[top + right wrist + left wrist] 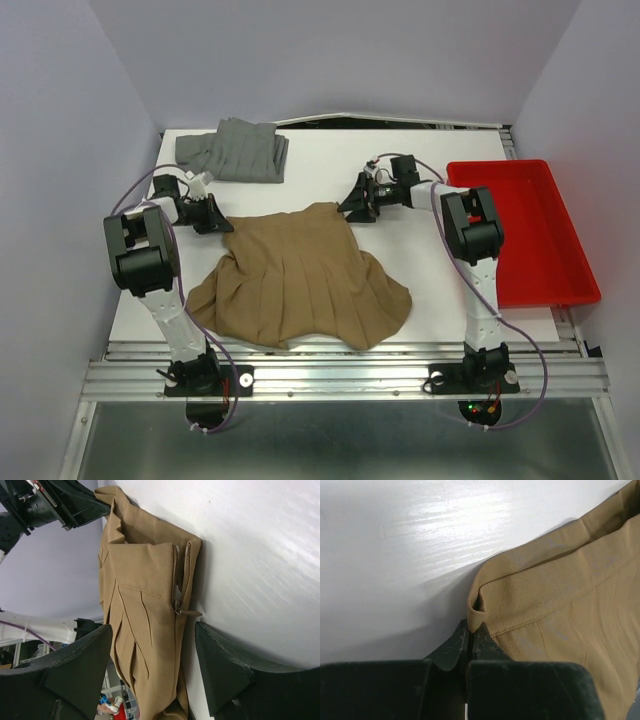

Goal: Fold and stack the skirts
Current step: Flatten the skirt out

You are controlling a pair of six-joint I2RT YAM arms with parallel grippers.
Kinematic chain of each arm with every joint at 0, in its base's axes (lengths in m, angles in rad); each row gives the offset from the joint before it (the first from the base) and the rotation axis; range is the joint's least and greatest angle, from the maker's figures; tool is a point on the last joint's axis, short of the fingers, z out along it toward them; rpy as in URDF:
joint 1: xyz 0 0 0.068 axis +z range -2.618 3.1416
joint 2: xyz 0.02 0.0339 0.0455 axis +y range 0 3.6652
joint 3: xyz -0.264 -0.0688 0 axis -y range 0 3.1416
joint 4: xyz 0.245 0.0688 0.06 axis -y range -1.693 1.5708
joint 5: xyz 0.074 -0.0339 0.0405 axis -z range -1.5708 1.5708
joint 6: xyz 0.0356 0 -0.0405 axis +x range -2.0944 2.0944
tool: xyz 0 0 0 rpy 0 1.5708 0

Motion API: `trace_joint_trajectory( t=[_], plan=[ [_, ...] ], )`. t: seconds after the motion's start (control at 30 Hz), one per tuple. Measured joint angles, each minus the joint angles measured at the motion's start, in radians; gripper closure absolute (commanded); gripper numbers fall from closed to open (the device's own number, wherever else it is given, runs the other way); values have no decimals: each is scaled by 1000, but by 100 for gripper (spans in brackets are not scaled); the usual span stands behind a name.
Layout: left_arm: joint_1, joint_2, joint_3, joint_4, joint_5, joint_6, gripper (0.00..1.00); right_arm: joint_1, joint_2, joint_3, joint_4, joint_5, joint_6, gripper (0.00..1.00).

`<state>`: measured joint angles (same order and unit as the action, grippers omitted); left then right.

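Note:
A tan pleated skirt (pixel 300 285) lies spread on the white table (pixel 420 280), waistband toward the back. My left gripper (pixel 222 222) is shut on the left corner of the waistband (pixel 479 611), low on the table. My right gripper (pixel 352 210) is open at the right end of the waistband, its fingers (pixel 220 670) astride the zipper edge (pixel 184 607) without closing on it. A folded grey skirt (pixel 233 152) lies at the back left.
A red tray (pixel 570 290) stands at the right of the table. The enclosure walls rise on the left, right and back. A metal rail runs along the table's near edge.

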<state>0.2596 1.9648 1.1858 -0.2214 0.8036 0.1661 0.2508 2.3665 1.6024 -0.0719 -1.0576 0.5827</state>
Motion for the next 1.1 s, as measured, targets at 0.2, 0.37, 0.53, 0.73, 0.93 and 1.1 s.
trace_joint_trajectory(
  t=[0.2,0.37,0.53,0.73,0.93,1.1],
  plan=[
    [-14,2,19,-11,-32,4,100,32,48,79,9,21,55,29],
    [-16,2,21,-12,-39,6,100,48,112,157,39,13,117,46],
    [-16,2,21,-12,-39,8,100,51,155,184,73,22,143,75],
    [-14,1,21,-12,-43,5,100,51,134,153,97,89,134,99],
    [13,-28,21,-19,-28,-9,100,29,-6,-15,154,165,83,99],
    [2,-147,30,-30,31,-2,100,20,-140,-53,156,187,8,99]
  ],
)
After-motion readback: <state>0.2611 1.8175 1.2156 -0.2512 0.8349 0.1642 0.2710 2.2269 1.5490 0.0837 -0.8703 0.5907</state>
